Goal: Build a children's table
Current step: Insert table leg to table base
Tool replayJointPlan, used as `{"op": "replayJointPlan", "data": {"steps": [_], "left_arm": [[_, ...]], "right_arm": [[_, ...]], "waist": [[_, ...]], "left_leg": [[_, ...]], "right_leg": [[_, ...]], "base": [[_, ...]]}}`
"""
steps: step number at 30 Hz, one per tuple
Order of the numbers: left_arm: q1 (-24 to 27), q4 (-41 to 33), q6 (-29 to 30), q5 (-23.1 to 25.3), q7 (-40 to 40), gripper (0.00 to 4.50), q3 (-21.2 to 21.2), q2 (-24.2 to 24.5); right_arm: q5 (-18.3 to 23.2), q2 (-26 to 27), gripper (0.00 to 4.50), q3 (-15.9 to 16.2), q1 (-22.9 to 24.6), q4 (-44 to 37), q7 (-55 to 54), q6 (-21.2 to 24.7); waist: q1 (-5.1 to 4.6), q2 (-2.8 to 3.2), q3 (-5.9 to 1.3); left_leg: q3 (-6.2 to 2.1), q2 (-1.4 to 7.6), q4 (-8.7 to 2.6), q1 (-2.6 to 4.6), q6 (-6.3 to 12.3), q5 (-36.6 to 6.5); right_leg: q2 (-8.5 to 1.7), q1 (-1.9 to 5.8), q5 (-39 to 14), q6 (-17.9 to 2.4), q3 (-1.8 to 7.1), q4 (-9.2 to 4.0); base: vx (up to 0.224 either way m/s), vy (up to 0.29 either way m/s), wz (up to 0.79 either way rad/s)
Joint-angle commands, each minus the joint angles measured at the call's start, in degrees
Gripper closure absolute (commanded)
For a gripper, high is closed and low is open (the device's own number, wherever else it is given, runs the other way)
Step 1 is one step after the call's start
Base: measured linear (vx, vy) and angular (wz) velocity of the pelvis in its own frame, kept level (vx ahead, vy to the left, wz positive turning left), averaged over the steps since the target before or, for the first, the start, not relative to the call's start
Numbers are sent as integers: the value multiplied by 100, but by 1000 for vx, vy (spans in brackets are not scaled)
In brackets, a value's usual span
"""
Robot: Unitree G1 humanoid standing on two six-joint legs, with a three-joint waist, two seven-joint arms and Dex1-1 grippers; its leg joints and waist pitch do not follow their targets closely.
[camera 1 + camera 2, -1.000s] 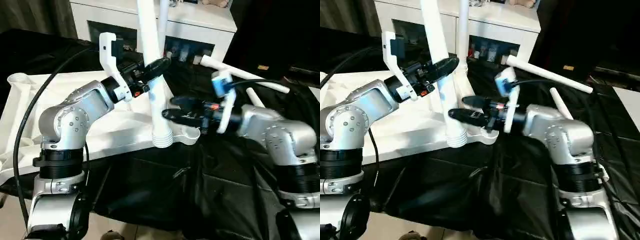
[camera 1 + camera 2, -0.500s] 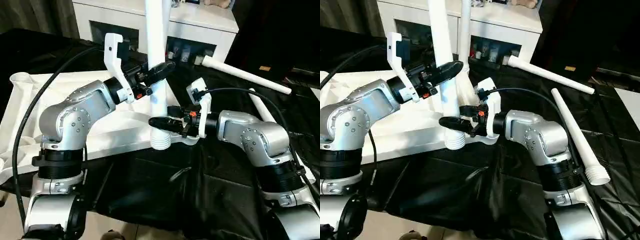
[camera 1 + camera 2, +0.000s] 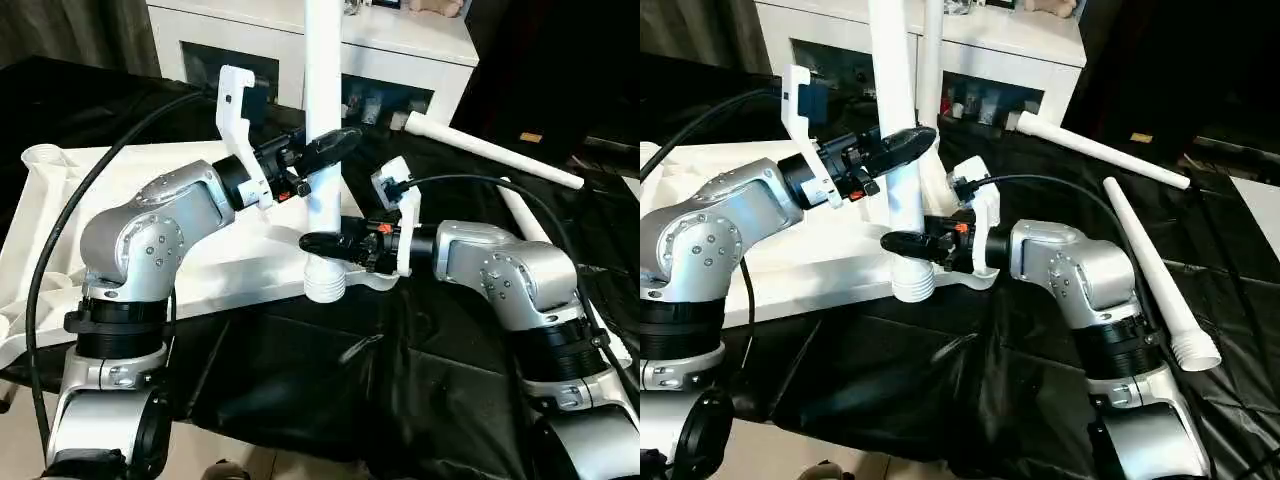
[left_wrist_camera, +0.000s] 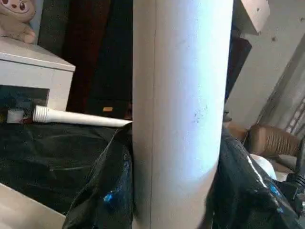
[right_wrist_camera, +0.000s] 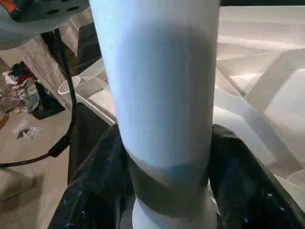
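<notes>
With the left gripper [image 3: 330,150] and the right gripper [image 3: 318,243] both clamped on the upright leg [image 3: 323,120], its threaded end just off the tabletop [image 3: 120,170] corner socket [image 3: 375,272] at 3 o'clock, a slight tilt could cross-thread it.

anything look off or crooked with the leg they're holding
Slightly. The upright leg, gripped by the left gripper above and the right gripper below, has its ribbed end hanging in front of the tabletop's corner socket, not seated in it. Two spare legs lie loose on the black cover.
</notes>
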Motion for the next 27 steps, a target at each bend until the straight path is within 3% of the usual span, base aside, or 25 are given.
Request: {"op": "replayJointPlan", "data": {"steps": [1,12,15,24,25,27], "left_arm": [[-20,-216,-12,-42,-186,272,-180,-44],[-7,-191,-54,37,-242,272,-251,25],[13,-121,-56,60,-197,202,-173,62],[13,-16,-157,49,-157,148,20,83],[5,25,-333,170,-76,127,25,49],[-17,138,-619,321,-10,120,38,-8]], "right_arm": [[-7,-48,245,-11,-97,64,-38,5],[-29,-103,261,-26,-34,41,70,-70],[-97,-61,262,-191,17,91,-89,-333],[-97,92,264,-798,103,205,-618,-775],[-109,89,264,-872,115,214,-697,-815],[-216,38,264,-992,151,290,-907,-997]], "waist": [[0,67,-439],[-1,71,-440],[3,72,-439],[9,69,-443],[7,91,-446],[2,80,-446]], "left_leg": [[13,54,-384,62,-237,-487],[14,53,-383,62,-258,-480],[13,56,-385,63,-264,-504],[25,46,-382,70,-282,-500],[18,41,-383,62,-261,-459],[20,39,-382,58,-258,-464]], "right_leg": [[-322,356,-333,-1017,162,-309],[-319,355,-298,-1011,164,-307],[-327,355,-341,-1020,164,-311],[-313,350,-326,-1001,165,-308],[-310,362,-277,-989,164,-306],[-313,363,-279,-974,164,-320]], "base": [[0,0,0],[0,0,0],[0,0,0],[0,0,0],[0,0,0],[0,0,0]]}}
